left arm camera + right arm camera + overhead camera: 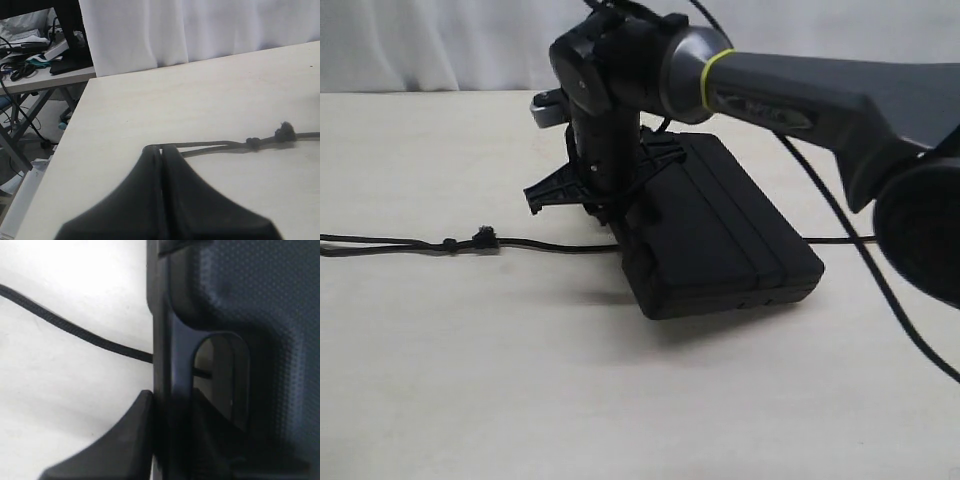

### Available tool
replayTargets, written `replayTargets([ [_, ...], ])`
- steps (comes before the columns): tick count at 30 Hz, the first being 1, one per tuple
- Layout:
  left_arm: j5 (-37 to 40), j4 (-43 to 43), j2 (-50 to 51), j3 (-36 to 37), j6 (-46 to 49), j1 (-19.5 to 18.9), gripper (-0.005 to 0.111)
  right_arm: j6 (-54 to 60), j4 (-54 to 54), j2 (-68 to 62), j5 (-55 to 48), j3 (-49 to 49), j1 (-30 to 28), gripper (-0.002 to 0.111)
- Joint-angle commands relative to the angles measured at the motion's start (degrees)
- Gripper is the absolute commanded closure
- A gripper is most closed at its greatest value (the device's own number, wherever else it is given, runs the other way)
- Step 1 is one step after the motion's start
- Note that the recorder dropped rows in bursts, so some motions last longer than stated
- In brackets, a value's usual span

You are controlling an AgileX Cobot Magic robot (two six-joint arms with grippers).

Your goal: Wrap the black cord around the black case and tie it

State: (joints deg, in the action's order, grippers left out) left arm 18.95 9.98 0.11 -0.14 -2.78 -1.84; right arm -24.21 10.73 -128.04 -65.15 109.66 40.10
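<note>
The black case (720, 230) is tipped up on its edge on the pale table, ribbed lid toward the exterior camera. My right gripper (600, 195) reaches across to its left end and is shut on the rim beside the handle slot (220, 380). One finger (125, 440) is outside the case (260, 305) and the other sits inside the slot. The black cord (540, 245) runs from the left edge, past a knot (483, 236), under the case, and out on the right. My left gripper (161, 150) is shut, with two strands of the cord (210, 146) lying on the table beyond its tips. It is out of the exterior view.
The right arm's glossy cable (860, 250) hangs down across the right side. The table's edge (75, 130) shows in the left wrist view, with a cluttered bench (55, 65) beyond it. A white curtain (200, 30) closes off the back.
</note>
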Motion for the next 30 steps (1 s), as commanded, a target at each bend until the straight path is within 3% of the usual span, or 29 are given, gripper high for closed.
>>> replayTargets([
  [1, -0.44, 0.0, -0.11, 0.14, 0.0, -0.07, 0.107, 1.48, 5.32, 5.66, -2.22, 0.28, -0.26, 0.104],
  [8, -0.44, 0.0, -0.11, 0.14, 0.0, -0.07, 0.107, 1.48, 9.89, 11.01, -4.81, 0.28, -2.33, 0.104],
  [18, -0.44, 0.0, -0.11, 0.14, 0.0, -0.07, 0.107, 5.94, 8.83, 14.52, -4.81, 0.28, -12.94, 0.104],
  [24, -0.44, 0.0, -0.11, 0.14, 0.0, -0.07, 0.107, 10.73, 2.58, 14.62, -4.81, 0.28, -19.54, 0.104],
  [30, -0.44, 0.0, -0.11, 0.14, 0.0, -0.07, 0.107, 14.33, 1.92, 14.62, -4.81, 0.28, -22.34, 0.104],
])
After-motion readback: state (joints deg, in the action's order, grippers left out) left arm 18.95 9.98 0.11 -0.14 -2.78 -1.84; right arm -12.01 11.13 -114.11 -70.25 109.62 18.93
